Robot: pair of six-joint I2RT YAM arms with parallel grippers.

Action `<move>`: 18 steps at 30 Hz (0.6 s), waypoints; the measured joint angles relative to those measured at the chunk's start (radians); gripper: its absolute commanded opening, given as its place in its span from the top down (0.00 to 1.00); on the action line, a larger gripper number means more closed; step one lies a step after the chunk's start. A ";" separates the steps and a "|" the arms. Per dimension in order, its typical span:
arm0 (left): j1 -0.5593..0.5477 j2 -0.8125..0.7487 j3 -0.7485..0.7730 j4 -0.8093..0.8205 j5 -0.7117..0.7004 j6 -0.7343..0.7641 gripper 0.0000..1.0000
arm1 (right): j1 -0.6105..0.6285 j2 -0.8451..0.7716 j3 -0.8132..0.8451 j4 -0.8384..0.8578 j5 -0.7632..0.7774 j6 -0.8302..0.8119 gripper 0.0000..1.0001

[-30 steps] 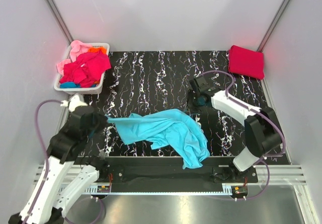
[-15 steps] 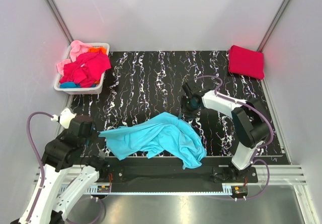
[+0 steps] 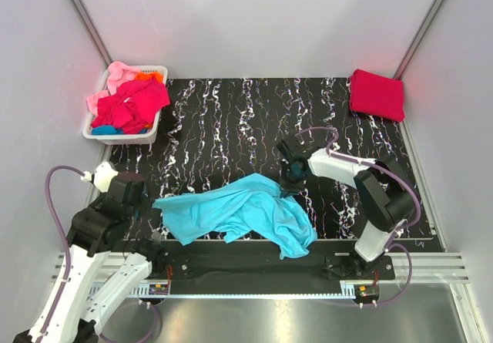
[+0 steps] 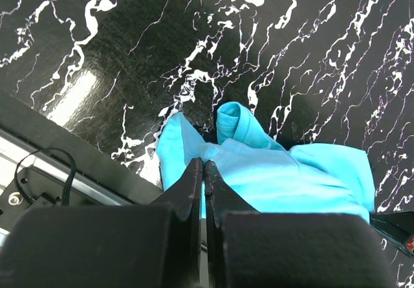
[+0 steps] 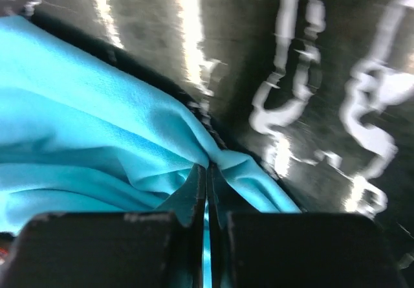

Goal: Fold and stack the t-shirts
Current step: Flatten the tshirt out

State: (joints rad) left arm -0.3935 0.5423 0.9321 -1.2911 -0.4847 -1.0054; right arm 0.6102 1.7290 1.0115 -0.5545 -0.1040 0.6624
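Black marbled table (image 3: 231, 112) carries a white basket (image 3: 123, 136) full of loose shirts (image 3: 132, 104). Well apart from the basket, nearer the arm bases, lies the crumpled turquoise shirt (image 3: 231, 208). The left gripper (image 4: 204, 166), on a raised, bent arm, pinches the shirt end closest to the basket. The right gripper (image 5: 207, 169), forearm stretched toward the basket, is closed on a fold at the shirt's back right edge. I judge this as spreading before folding. Next, both arms should pull apart evenly and lay the shirt flat.

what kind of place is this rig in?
Probably a lab robot cell, not a home: plain white walls boxing in a marble-print table, a metal rail at its near edge, turquoise t-shirt as workpiece.
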 measured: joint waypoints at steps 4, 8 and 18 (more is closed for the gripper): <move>0.000 0.043 0.060 0.001 -0.020 0.021 1.00 | 0.003 -0.054 0.047 -0.107 0.122 -0.010 1.00; 0.000 0.111 0.201 0.014 -0.072 0.059 1.00 | 0.003 -0.144 0.212 -0.228 0.279 -0.044 1.00; 0.000 0.272 0.446 0.172 -0.142 0.177 1.00 | -0.064 -0.213 0.590 -0.301 0.495 -0.184 1.00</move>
State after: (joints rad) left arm -0.3935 0.8146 1.3781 -1.1187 -0.6270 -0.8280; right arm 0.5461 1.5158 1.6012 -0.8551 0.3908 0.4782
